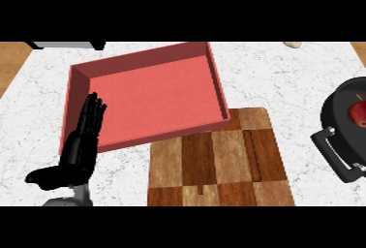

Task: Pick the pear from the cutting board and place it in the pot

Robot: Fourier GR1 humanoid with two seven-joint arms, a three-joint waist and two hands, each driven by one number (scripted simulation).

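A wooden cutting board lies at the lower middle, with nothing on its visible top. At the right edge sits a black pot with a grey-trimmed handle pointing toward me. Inside it rests a red and yellow fruit, partly cut off by the view's edge; it looks like the pear. My left hand stands at the lower left with fingers straight and pointing up, open and holding nothing, overlapping the red tray's left corner. My right hand does not show.
A shallow red tray with low walls lies tilted at the upper middle, touching the board's top left. A grey object sits at the top left and a small pale thing at the top right. The counter is white marble.
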